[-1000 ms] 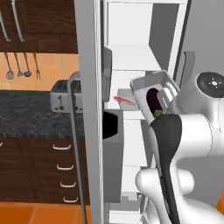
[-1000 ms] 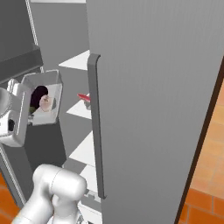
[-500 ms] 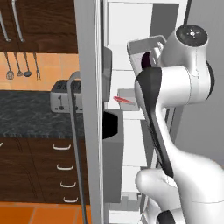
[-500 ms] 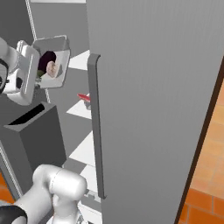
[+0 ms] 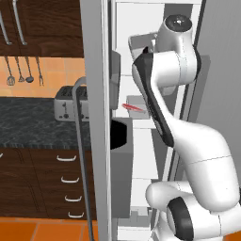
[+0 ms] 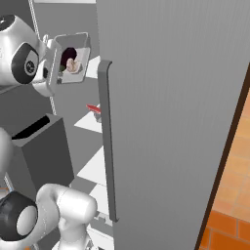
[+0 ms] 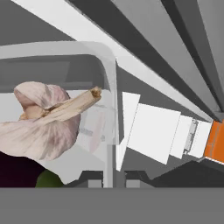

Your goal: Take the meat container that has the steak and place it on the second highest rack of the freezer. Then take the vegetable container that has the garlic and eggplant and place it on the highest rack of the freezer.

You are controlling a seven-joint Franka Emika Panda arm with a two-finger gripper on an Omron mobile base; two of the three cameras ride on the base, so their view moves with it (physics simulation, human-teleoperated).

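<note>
Aloft, the rigid, light vegetable container with loose garlic and eggplant was clamped at its rim by the end effector; contents judged liable to roll.

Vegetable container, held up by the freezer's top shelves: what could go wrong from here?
1. The vegetable container is tipped on edge in the shut pincer, so the garlic and eggplant could roll out.
2. It is gripped only at its rim; it might slip or swing.
3. The freezer opening is narrow, and the bulky arm could clip a shelf or disturb the steak tray below.
</note>
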